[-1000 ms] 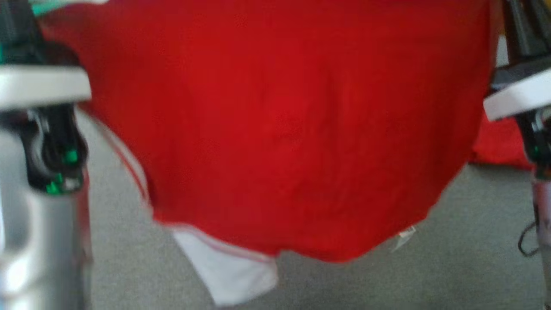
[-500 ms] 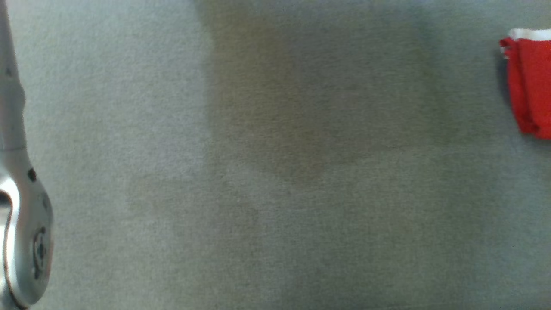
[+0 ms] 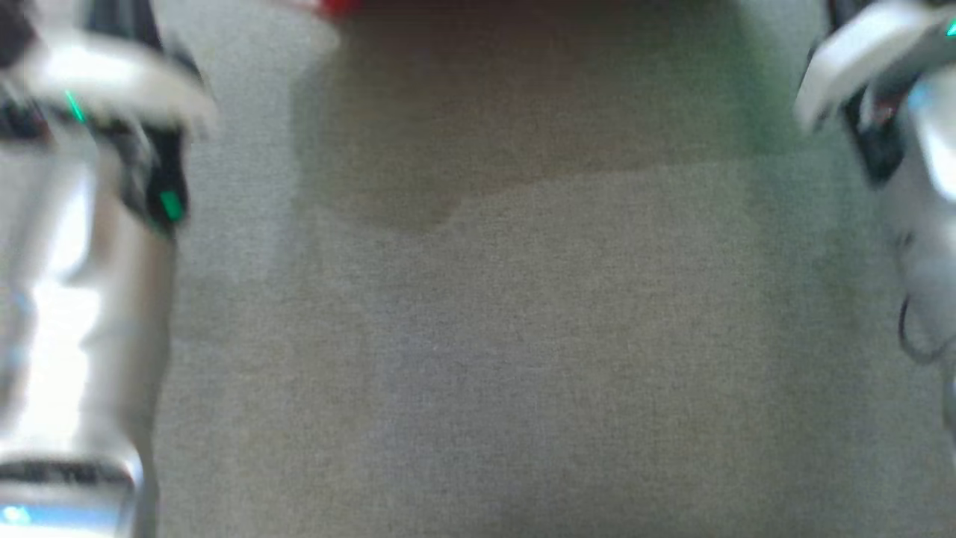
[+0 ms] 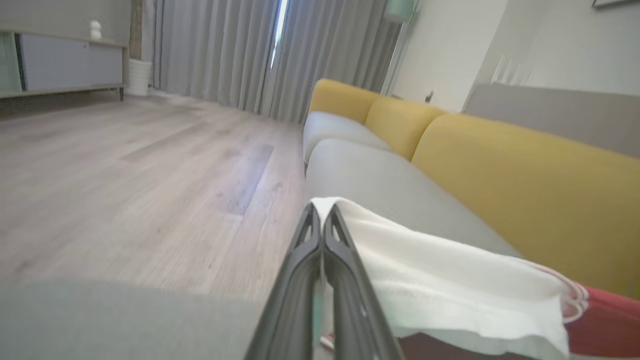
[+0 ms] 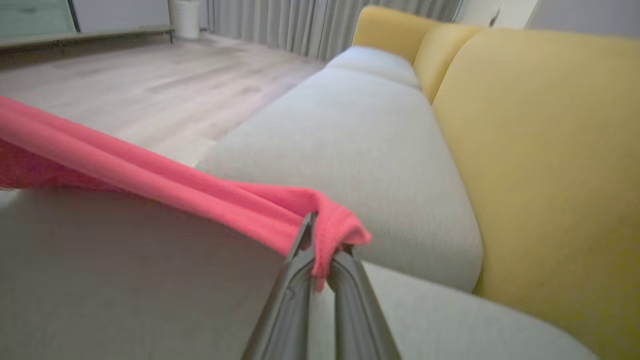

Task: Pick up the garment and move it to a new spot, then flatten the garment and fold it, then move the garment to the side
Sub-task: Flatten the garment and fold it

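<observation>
The garment is red [image 5: 150, 180] with a white sleeve part [image 4: 450, 280]. It hangs stretched between my two grippers above the grey sofa seat [image 3: 523, 336]. My left gripper [image 4: 321, 210] is shut, and the white cloth runs off to the right from its tips. My right gripper [image 5: 322, 240] is shut on a bunched red edge, and the cloth trails away to the left. In the blurred head view a red strip of the garment [image 3: 340, 7] sits at the top edge, with a shadow on the seat below it. My pale forearms stand at the left [image 3: 75, 299] and right [image 3: 926, 187].
The yellow backrest [image 5: 540, 150] rises behind the grey seat cushions [image 5: 350, 150]. A wooden floor [image 4: 125, 175] lies beyond the seat's front edge, with grey curtains [image 4: 225, 50] and a low cabinet [image 4: 60, 60] at the far wall.
The head picture has shifted a great deal. A second ago the red garment covered it; now it is a red strip at the top edge over bare grey seat, with both forearms at the sides.
</observation>
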Robot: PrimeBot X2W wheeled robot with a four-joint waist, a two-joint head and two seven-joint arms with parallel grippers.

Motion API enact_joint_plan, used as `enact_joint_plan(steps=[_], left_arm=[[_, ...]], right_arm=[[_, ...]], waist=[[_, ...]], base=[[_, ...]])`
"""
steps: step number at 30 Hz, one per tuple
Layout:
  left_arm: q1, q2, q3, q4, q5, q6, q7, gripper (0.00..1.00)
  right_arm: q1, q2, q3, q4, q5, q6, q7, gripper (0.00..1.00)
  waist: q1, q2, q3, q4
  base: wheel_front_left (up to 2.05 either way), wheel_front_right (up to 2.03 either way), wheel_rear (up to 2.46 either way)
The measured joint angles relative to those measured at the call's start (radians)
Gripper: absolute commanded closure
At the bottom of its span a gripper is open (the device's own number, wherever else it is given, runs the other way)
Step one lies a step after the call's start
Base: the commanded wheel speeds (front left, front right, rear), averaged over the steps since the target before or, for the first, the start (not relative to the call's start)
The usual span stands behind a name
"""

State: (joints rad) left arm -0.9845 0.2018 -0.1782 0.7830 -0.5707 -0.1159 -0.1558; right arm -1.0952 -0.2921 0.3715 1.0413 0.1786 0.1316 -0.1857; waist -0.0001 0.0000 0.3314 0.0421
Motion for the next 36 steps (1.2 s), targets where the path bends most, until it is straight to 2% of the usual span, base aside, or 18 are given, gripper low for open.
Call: enact_joint_plan(steps=[6,10,14,23,28,36], left_arm=[[0.222,0.006,-0.06,-0.006,-0.016,-0.011,-0.002,1.0],[0.328,0.028,-0.119,-0.061,-0.019,-0.016,0.02,1.0],[0.428,0.073,-0.179,-0.137,-0.019,-0.017,0.059,1.0],[0.64,0.189,-0.276,-0.328,-0.081,-0.017,0.243,1.0],[0.719,0.246,-0.292,-0.421,-0.129,-0.017,0.338,1.0],[0.886,0.338,-0.306,-0.607,-0.219,-0.006,0.511,1.0]], right_arm=[[0.125,-0.022,0.168,0.016,0.13,0.0,0.083,1.0],[0.197,-0.076,0.281,-0.029,0.236,0.0,0.145,1.0],[0.251,-0.136,0.39,-0.107,0.337,0.0,0.197,1.0],[0.311,-0.258,0.554,-0.247,0.508,0.0,0.249,1.0],[0.347,-0.297,0.615,-0.308,0.58,0.0,0.287,1.0],[0.433,-0.395,0.701,-0.438,0.723,0.0,0.377,1.0]], waist=[[-0.0001,0.0,-0.055,0.012],[-0.0001,0.0,-0.097,0.018],[-0.0002,0.0,-0.139,0.021],[-0.0001,0.0,-0.222,0.016],[-0.0001,0.0001,-0.264,0.011],[-0.0002,0.0001,-0.335,-0.003]], base=[[0.0,0.0,0.0],[0.0,0.0,0.0],[0.0,0.0,0.0],[0.0,0.0,0.0],[0.0,0.0,0.0],[0.0,0.0,0.0]])
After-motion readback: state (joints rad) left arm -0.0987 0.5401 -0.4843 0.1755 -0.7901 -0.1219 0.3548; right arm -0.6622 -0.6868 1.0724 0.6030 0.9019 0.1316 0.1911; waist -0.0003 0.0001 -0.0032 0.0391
